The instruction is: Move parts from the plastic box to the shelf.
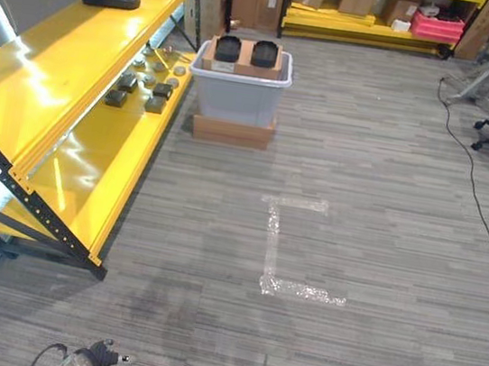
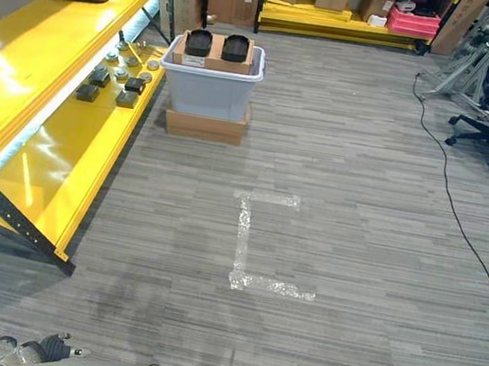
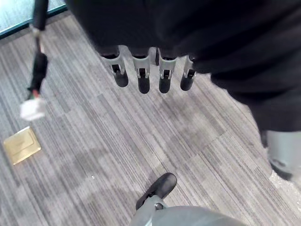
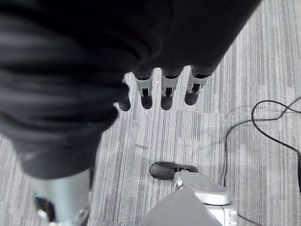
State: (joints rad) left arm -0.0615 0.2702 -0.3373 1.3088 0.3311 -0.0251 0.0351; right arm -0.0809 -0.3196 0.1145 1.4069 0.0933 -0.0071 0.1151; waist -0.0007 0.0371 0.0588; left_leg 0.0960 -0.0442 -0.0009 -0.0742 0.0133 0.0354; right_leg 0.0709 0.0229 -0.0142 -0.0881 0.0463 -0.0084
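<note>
1. Yellow shelf (image 1: pixel 63 112): long, two tiers; small dark parts (image 1: pixel 139 91) lie on its lower tier
2. Plastic box (image 1: pixel 237 91): grey, just beside the shelf's far end, on a flat carton base (image 1: pixel 232 132); a cardboard insert (image 1: pixel 240 62) on top carries two black parts (image 1: pixel 242 51)
3. Black parts: probably stiff, moderately light, moulded; grasp across the sides
4. Left hand (image 3: pixel 150 77), right hand (image 4: pixel 162 92): fingers straight, empty, hanging over the floor well short of the box
5. Label on the insert too small to read
</note>
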